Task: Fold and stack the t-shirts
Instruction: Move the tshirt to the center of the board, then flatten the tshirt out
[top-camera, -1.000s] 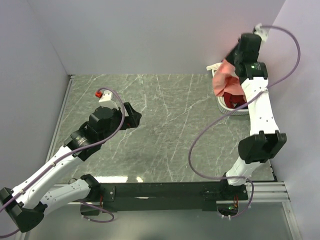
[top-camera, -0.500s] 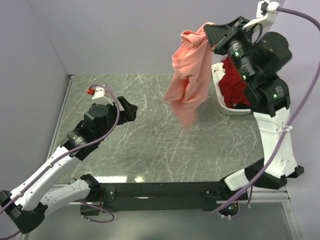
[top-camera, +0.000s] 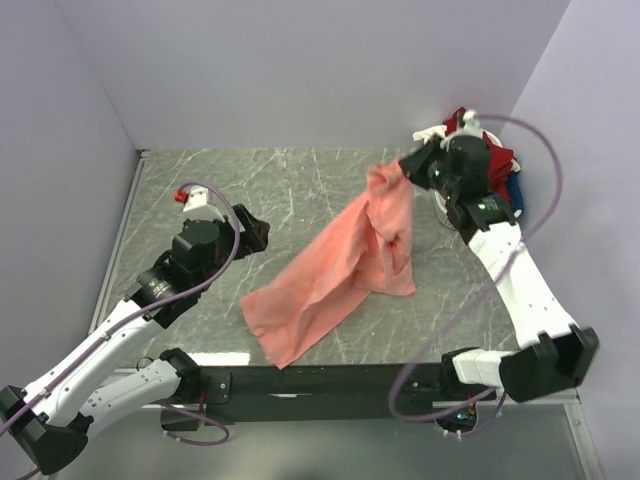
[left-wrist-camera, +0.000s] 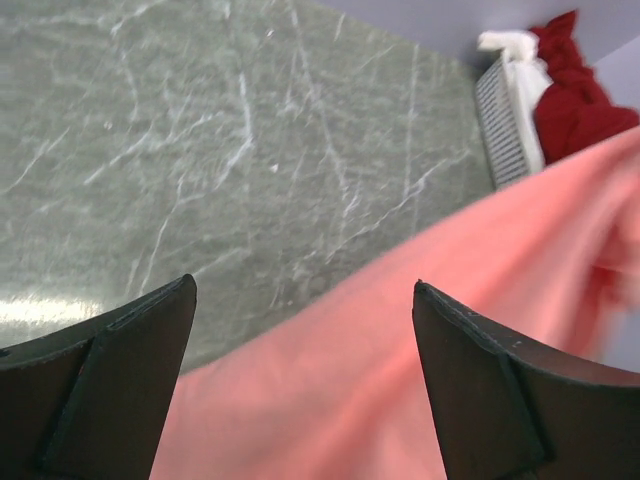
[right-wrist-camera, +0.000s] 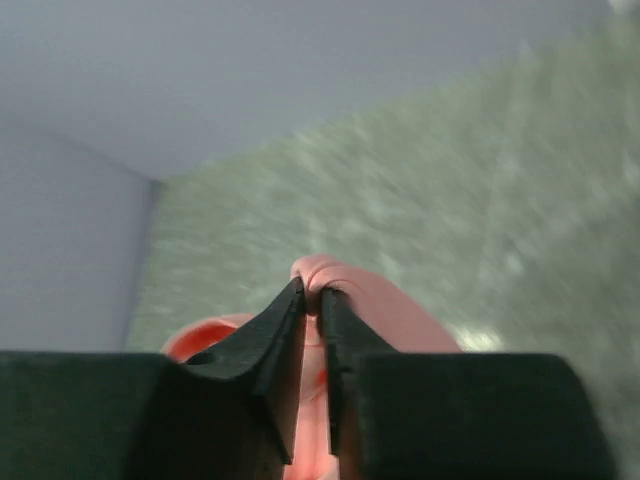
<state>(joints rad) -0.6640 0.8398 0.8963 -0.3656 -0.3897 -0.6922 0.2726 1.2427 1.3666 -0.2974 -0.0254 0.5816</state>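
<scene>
A salmon-pink t-shirt (top-camera: 340, 270) stretches in a diagonal band across the table, from the back right down to the near edge. My right gripper (top-camera: 408, 165) holds its upper end. In the right wrist view the gripper (right-wrist-camera: 312, 290) is shut on a fold of that pink t-shirt (right-wrist-camera: 380, 300). My left gripper (top-camera: 258, 232) hovers at the left, beside the shirt's lower part. Its jaws (left-wrist-camera: 300, 285) stand wide open, with pink cloth (left-wrist-camera: 400, 400) below them and nothing between them. A dark red t-shirt (top-camera: 497, 160) (left-wrist-camera: 575, 90) lies heaped in the basket, with a bit of blue cloth (top-camera: 517, 190) beside it.
The white slatted basket (left-wrist-camera: 500, 120) stands at the back right corner, mostly hidden behind my right arm in the top view. Grey walls close off the left, back and right. The marble tabletop (top-camera: 250, 180) shows bare at the back left.
My right arm lifted the pink t-shirt out of the basket, swung it high and brought it down, so it now trails across the table toward the near left. The left gripper barely moved.
</scene>
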